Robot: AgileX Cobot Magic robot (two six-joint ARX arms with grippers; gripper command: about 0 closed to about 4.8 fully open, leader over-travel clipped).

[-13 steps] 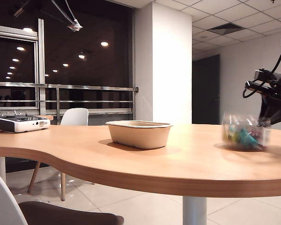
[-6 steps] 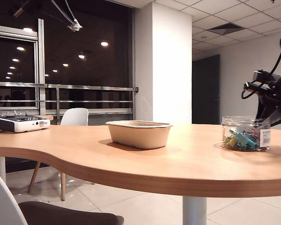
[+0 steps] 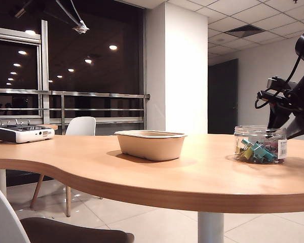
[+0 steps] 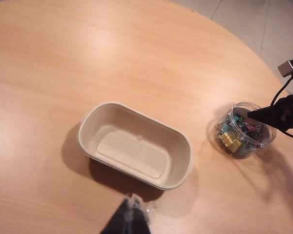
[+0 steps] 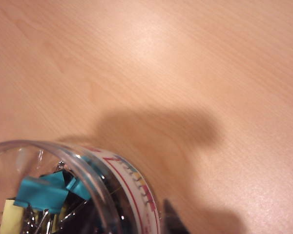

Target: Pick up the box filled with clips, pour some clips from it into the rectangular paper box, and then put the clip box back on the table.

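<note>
The right gripper [image 4: 256, 115] sits at the far right of the table [image 3: 157, 172], with one dark finger [image 4: 263, 114] reaching over the rim of the clip jar [image 3: 260, 144] and another finger tip [image 5: 172, 219] just outside the jar wall. Its jaws stand part open; whether they press on the wall cannot be told from these views. The jar stands upright on the wood, its white label facing right, and holds teal, yellow and pink clips [image 3: 257, 151]. To its left, well apart, the beige paper tray [image 3: 150, 145] rests near the middle of the table, with no clips inside it. The left gripper [image 4: 132, 218] hangs above the table on the near side of the tray, its jaws closed with nothing between them. At the far left edge lies a white-grey controller [image 3: 22, 133], and a white chair [image 3: 80, 126] stands beyond the table.
</note>
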